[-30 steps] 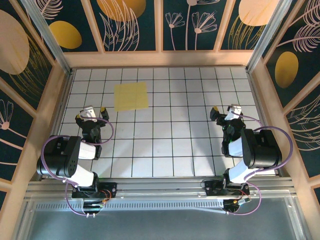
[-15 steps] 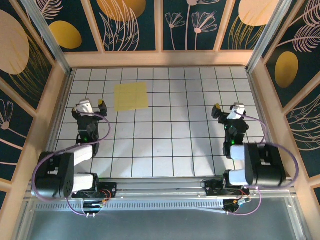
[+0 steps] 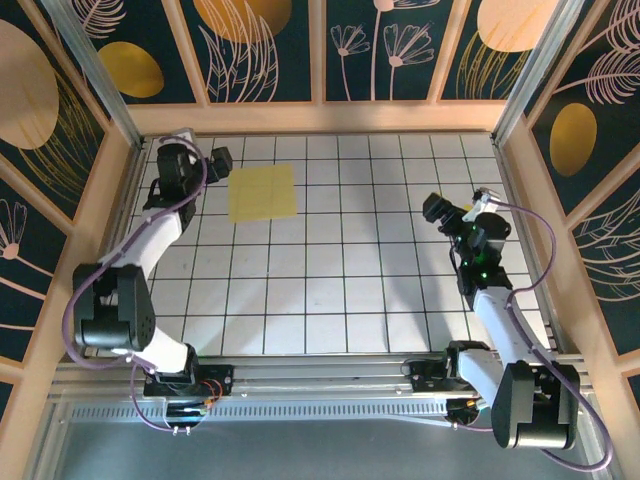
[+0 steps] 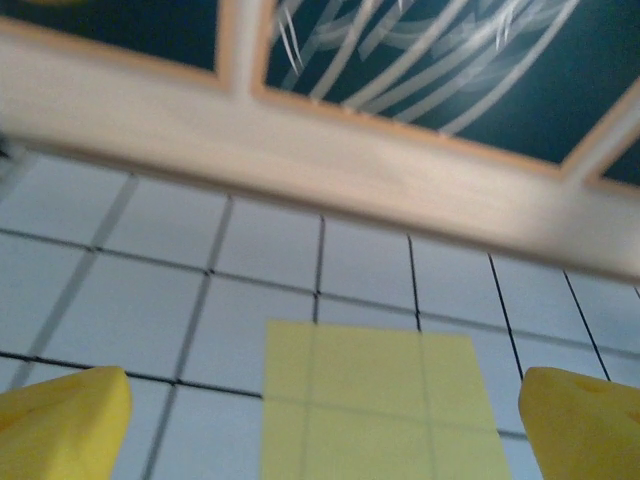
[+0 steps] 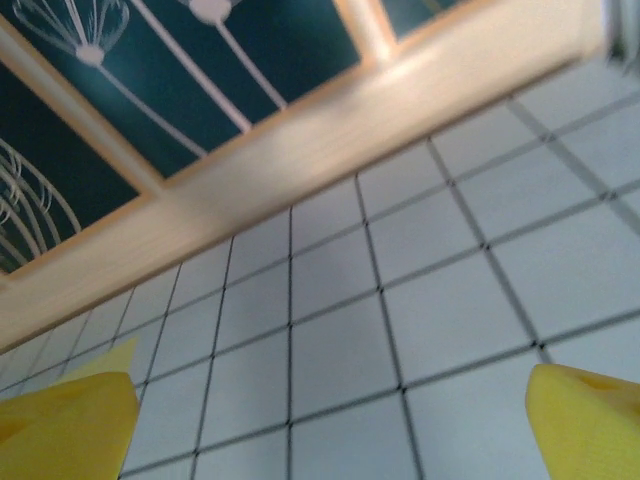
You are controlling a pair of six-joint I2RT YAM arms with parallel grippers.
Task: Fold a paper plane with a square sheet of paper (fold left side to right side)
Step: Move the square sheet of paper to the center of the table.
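Sheet status: square sheet of paper lies flat, unfolded, on far-left part of grid table. Just left of it, left gripper has jaws spread wide, empty. On right side, right gripper is well apart from sheet, jaws also wide, empty. Left wrist cam: sheet shows btwn yellow fingertips.

The black-and-white left arm lay stretched far forward, its yellow-tipped left hand spread wide; the right hand also gaped, holding nothing.
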